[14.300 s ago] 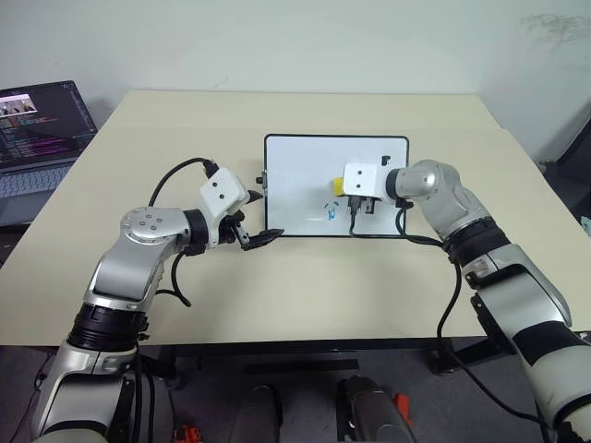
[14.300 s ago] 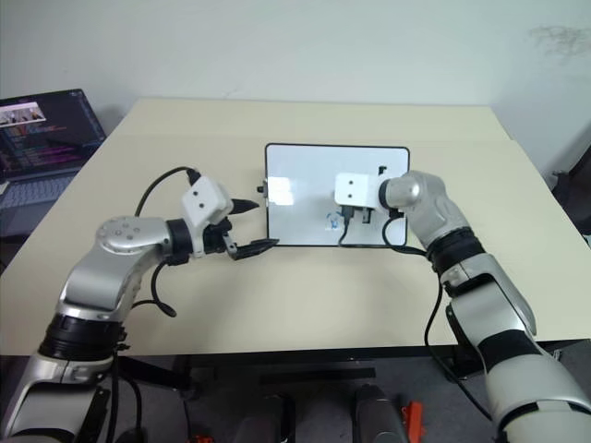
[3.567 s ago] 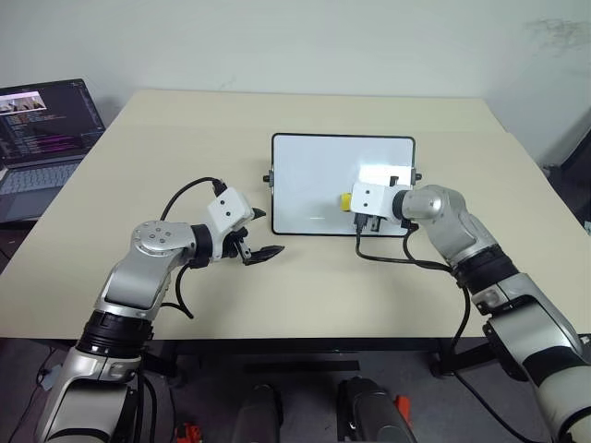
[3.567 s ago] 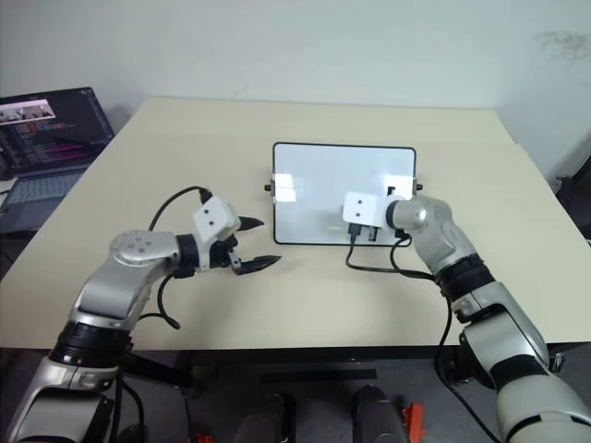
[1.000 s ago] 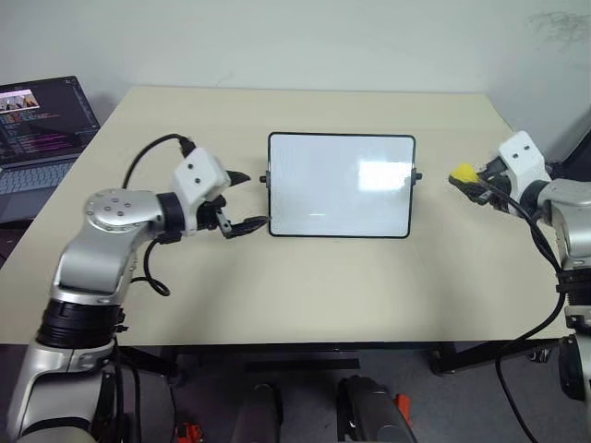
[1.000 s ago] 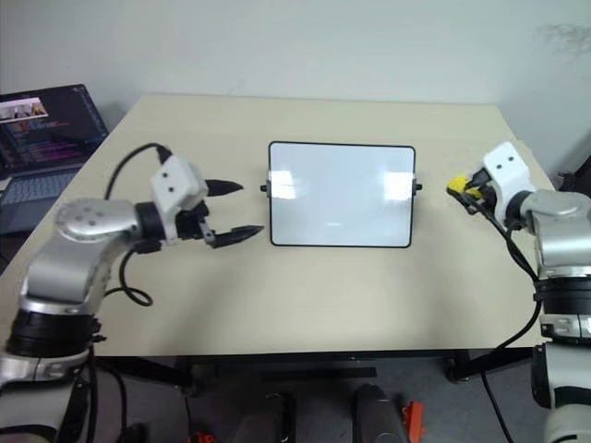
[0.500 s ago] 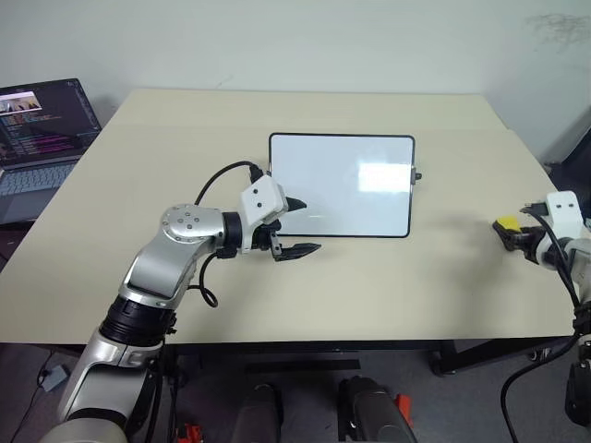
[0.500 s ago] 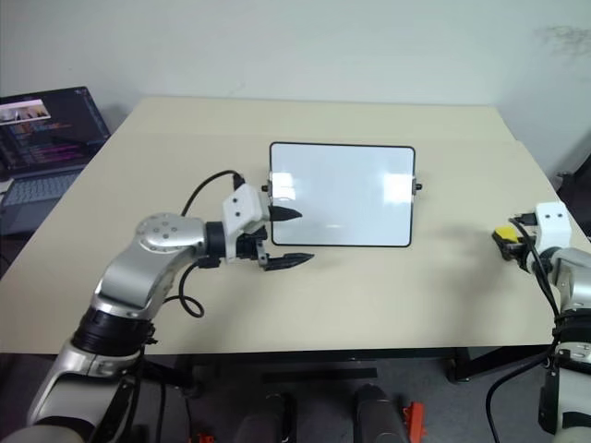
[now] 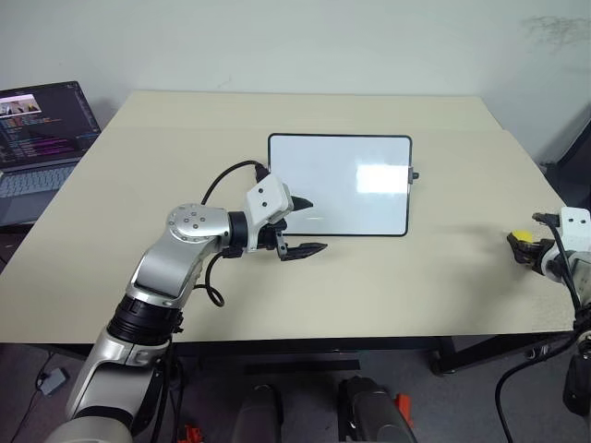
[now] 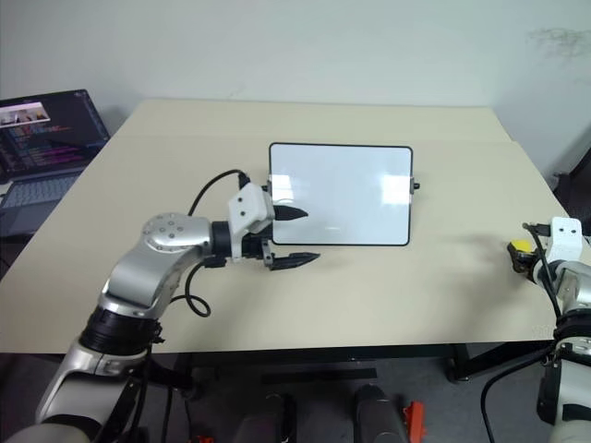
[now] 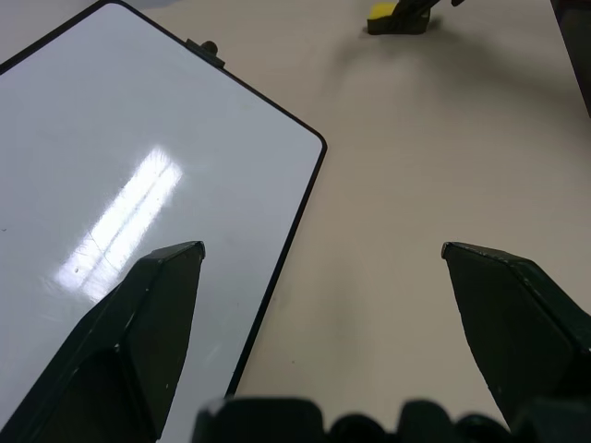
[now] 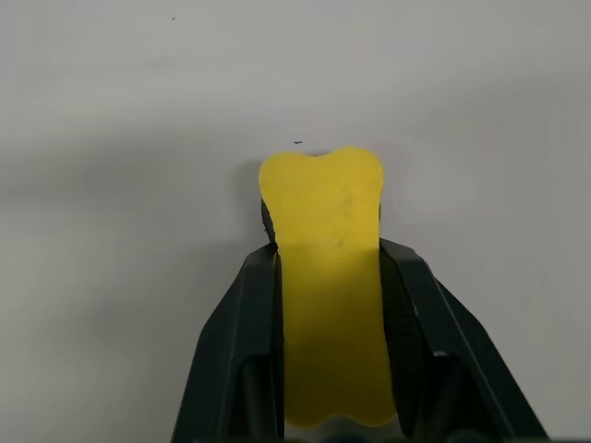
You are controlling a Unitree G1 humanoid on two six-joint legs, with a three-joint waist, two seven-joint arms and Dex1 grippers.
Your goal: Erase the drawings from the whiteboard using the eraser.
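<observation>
Near the right edge of the table [image 9: 305, 295], well apart from everything else, sits the right gripper [image 9: 523, 247], clamped on the eraser [image 12: 325, 268] low over the tabletop. From the wrist, shows the eraser as a yellow block pinched between two black fingers [image 12: 238, 341], long axis running along the fingers, free end poking out past the tips toward bare table; squeezed in at the waist where the fingers press. At mid-table lies the whiteboard [image 9: 339, 185], flat, long axis running left to right, black frame all round, a small knob on the right short side; surface white with only a window glare, no blue strokes to be made out. Just beside the board's near left corner hovers the left gripper [image 9: 303, 226], fingers spread wide apart and holding nothing, pointing forward and to the right, one fingertip [image 9: 302, 203] over the board's left margin, the other over bare table in front of it. At far left, off the table, stands a laptop [image 9: 42, 138] with its screen lit.
</observation>
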